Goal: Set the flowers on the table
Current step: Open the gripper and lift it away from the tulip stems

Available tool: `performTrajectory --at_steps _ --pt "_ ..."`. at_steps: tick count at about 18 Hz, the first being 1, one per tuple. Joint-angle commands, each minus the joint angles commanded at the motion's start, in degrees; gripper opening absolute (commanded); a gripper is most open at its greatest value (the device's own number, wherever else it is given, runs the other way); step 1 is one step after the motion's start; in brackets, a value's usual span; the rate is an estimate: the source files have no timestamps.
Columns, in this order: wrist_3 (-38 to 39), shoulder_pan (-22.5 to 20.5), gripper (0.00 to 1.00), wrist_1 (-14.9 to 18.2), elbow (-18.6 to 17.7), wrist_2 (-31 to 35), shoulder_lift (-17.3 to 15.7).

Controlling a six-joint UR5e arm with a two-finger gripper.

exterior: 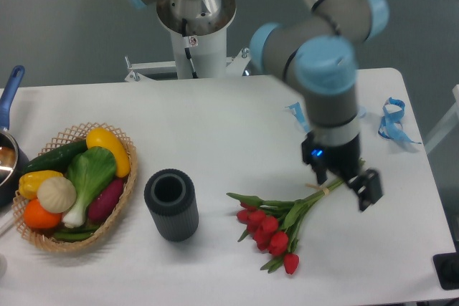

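Note:
The flowers (270, 226), a bunch of red tulips with green leaves and tied stems, lie flat on the white table (215, 123) at the front right. The blooms point to the front left and the stem ends to the right. My gripper (345, 183) hangs well above the stem ends with its fingers (370, 190) spread apart. It looks open, and the stems rest on the table well below the fingers.
A dark ribbed cylinder (171, 204) stands upright left of the flowers. A wicker basket (122, 202) of toy vegetables sits at the front left, with a blue-handled pot (8, 154) at the left edge. Blue ribbon (391, 121) lies at the back right. The robot base (195, 26) stands behind the table.

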State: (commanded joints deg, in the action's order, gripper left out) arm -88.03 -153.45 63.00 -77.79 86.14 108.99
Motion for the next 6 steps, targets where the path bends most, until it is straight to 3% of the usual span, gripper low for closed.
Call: performTrajectory --at_steps 6 --pt "-12.67 -7.12 1.0 6.86 -2.02 -7.12 -4.13"
